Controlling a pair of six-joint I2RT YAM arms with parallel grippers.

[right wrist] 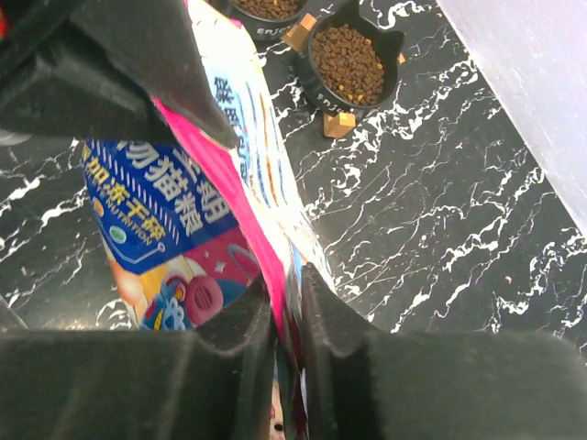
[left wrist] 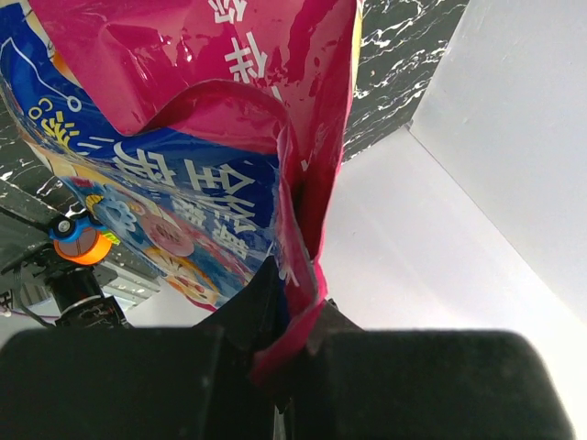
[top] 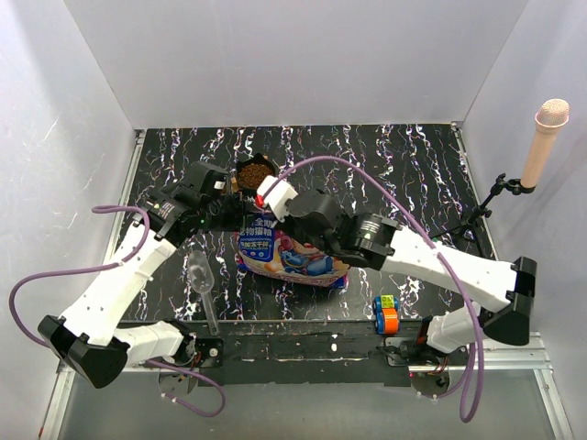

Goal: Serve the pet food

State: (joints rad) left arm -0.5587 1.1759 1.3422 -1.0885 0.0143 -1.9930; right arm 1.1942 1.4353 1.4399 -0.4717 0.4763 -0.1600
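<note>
Bag point(top: 286, 252): mid-bench point(top: 413, 174), caught between both hands, glossy magenta-and-blue print facing up. Upright or slumped: cannot tell from above.

Left hand point(left wrist: 293, 344): clenched on the magenta top edge of the bag, with film bunched and folded in the pinch.

Right hand point(right wrist: 289, 307): grasping the opposite lip, one finger on each side of the thin film, only a narrow gap between.

Pet food point(right wrist: 348, 62): fills a black cat-eared bowl point(right wrist: 394, 71) at the far centre, just beyond the bag. Shows too in a second bowl point(right wrist: 266, 29) beside it. Amount left in the bag: hidden.

Clear scoop point(top: 204, 280): near-left of the bag, untouched. Toy blocks point(top: 385, 314): near-right, well apart.

Risks, judged from here:
- Slippery film, shallow pinch on both sides. Could slide free under the weight and drop the bag, scattering kibble over the bench.
- Uneven pull from the two sides. Could tear the lip, or tip the mouth and dump too much at once.
- Bowl looks well filled. Any further pour probably overflows.
- Bag close to the bowls. A swing toward the far side could knock them off their stands.
- Forearms crowded over the bag. Could collide or snag a cable.
</note>
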